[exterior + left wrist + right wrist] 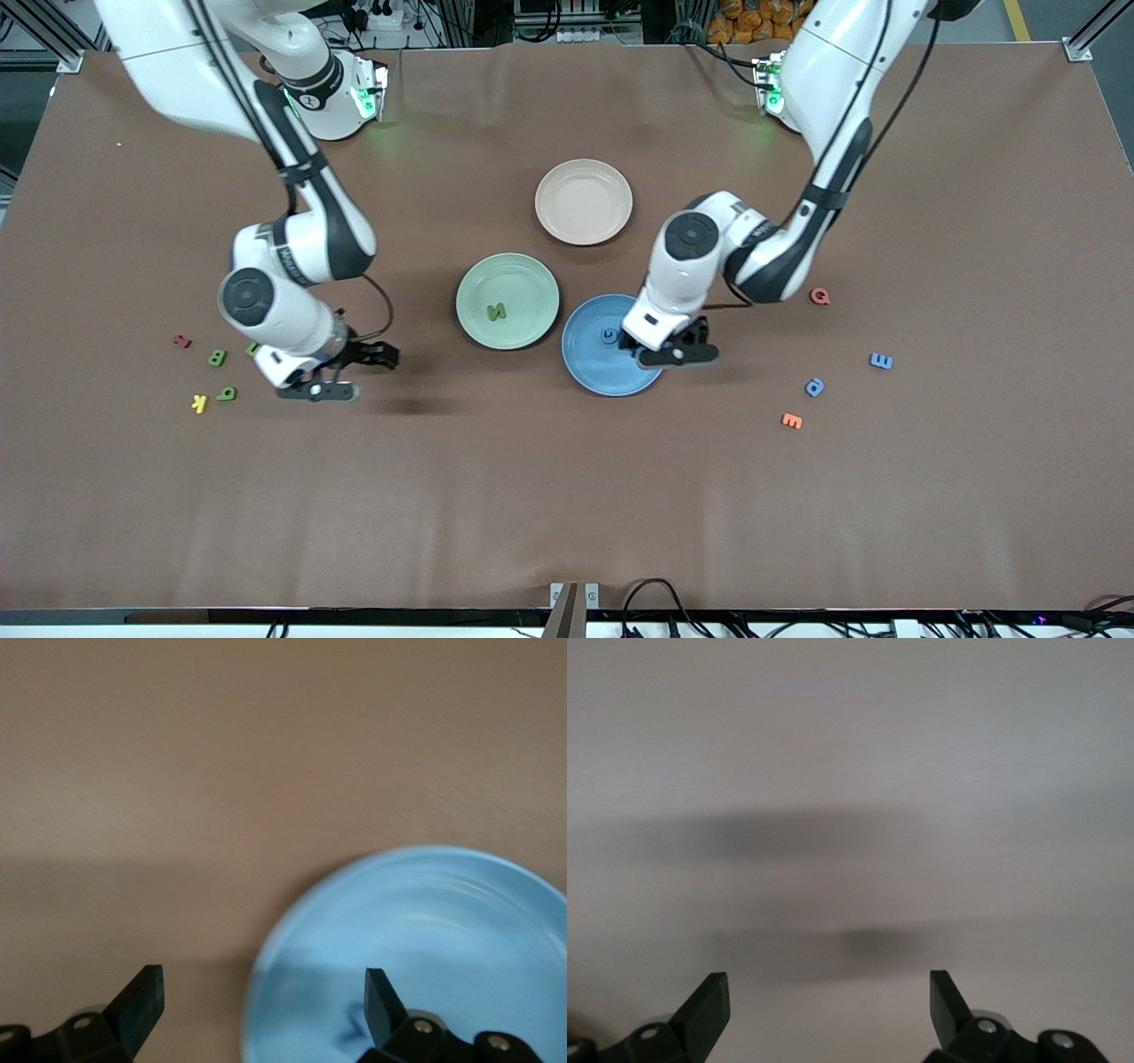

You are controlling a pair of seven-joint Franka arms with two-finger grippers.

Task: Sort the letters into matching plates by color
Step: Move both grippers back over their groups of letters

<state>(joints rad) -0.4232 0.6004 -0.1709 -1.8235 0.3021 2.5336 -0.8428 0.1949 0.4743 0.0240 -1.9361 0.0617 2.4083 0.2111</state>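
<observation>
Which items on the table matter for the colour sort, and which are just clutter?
Job:
blue plate, two blue letters in it
green plate, green N in it
loose blue letters
loose green letters

Lying about:
beige plate
red letters
orange letter
yellow K

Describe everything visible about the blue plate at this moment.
The blue plate is round, shallow and matte, lying flat on the brown table, its rim close beside the pale green plate and nearer the front camera. Two small blue letters lie in it. The left gripper, open and empty, hangs over its edge.
</observation>
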